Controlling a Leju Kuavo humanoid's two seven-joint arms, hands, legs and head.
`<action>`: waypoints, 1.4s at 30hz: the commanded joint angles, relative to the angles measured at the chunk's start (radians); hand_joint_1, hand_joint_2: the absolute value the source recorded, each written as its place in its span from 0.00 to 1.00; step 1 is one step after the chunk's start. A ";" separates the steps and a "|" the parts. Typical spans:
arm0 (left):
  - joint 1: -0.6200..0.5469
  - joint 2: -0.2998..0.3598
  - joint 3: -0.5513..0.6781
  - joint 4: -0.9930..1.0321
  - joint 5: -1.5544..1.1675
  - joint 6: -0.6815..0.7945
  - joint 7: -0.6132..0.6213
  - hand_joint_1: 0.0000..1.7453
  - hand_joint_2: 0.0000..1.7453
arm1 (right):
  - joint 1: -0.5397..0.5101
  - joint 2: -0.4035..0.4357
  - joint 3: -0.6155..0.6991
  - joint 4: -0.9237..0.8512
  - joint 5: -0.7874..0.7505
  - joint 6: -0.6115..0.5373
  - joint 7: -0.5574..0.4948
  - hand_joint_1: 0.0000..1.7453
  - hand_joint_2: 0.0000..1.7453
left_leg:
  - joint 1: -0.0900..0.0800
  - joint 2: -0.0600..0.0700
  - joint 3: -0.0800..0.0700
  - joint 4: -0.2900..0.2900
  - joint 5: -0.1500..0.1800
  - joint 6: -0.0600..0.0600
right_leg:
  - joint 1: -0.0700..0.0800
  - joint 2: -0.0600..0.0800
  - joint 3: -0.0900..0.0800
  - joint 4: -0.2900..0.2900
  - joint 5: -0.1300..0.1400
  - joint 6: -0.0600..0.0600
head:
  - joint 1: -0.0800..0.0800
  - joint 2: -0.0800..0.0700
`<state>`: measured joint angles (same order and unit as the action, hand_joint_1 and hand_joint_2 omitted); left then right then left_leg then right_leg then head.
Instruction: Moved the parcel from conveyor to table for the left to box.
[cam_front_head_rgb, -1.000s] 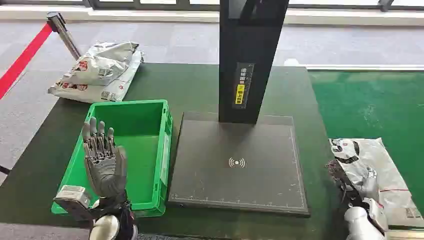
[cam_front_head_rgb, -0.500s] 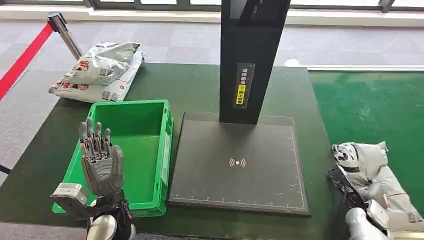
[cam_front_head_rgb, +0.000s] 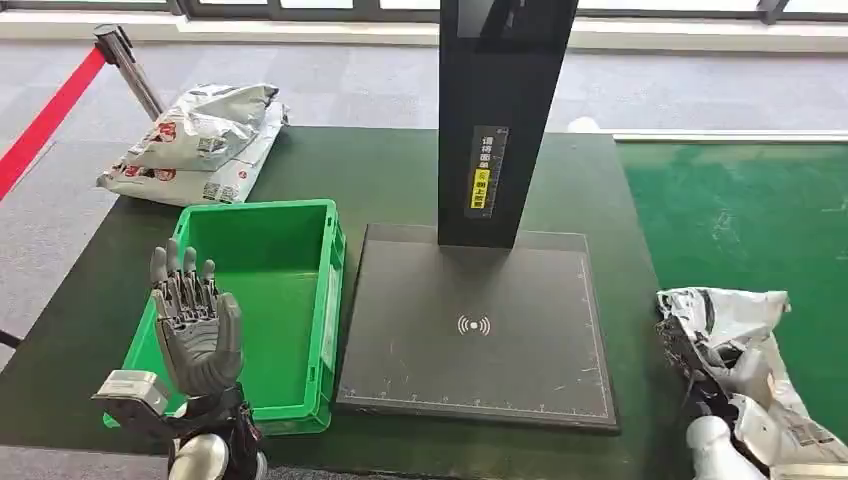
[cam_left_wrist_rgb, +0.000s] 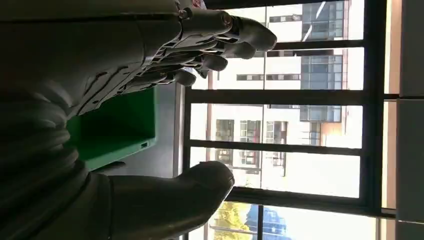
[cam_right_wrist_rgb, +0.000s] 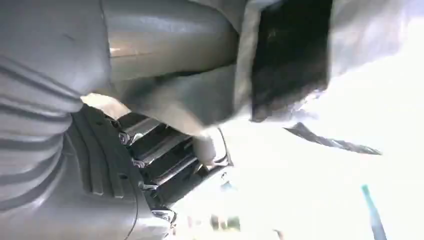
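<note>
Grey carpet floor (cam_front_head_rgb: 350, 85), bright windows (cam_left_wrist_rgb: 300, 125), red barrier belt (cam_front_head_rgb: 45, 120) at left

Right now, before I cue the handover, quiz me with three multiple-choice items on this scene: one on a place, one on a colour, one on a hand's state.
1. Where is the crumpled grey plastic parcel that the right hand grips?
A. in the crate
B. at the green conveyor's near edge
C. on the scanner pad

2. What colour is the open plastic crate?
A. blue
B. green
C. red

3. How is the left hand?
A. raised, fingers apart, empty
B. pinching a parcel
C. flat on the table

Answers: 1 B, the head view shows it at the far right over the conveyor; 2 B, its walls are bright green; 3 A, nothing lies in its palm.
</note>
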<state>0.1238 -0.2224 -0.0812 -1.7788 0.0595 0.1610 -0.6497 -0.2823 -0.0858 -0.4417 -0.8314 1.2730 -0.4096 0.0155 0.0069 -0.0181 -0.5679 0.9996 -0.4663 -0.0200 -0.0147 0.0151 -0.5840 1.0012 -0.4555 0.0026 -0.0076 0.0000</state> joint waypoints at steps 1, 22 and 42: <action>-0.006 -0.024 0.047 0.026 -0.003 -0.024 0.005 0.00 1.00 | 0.121 0.203 -0.047 -0.551 -0.034 -0.288 -0.189 1.00 1.00 | -0.001 0.001 0.000 -0.001 0.000 0.000 | -0.001 -0.001 -0.001 0.000 -0.001 -0.001 | 0.000 0.000; -0.081 -0.001 -0.001 0.145 0.005 -0.003 -0.014 0.00 1.00 | 0.162 0.203 0.344 -0.691 -0.724 0.021 -0.482 1.00 1.00 | -0.001 0.005 0.001 -0.001 0.001 0.000 | -0.001 0.003 0.000 -0.001 0.001 0.000 | 0.000 0.000; -0.128 0.003 -0.019 0.192 0.021 0.012 -0.028 0.00 1.00 | 0.186 0.149 0.460 -0.576 -0.742 0.123 -0.408 1.00 1.00 | 0.000 0.001 0.002 -0.001 0.001 0.000 | 0.000 -0.001 0.002 -0.002 0.001 0.000 | 0.000 0.000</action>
<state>0.0299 -0.2483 -0.0824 -1.6468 0.0778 0.1667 -0.6779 -0.0807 0.1083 -0.0461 -1.4923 0.5329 -0.2895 -0.3956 0.0067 -0.0181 -0.5681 0.9996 -0.4655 -0.0207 -0.0150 0.0156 -0.5845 1.0008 -0.4552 0.0029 -0.0076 0.0000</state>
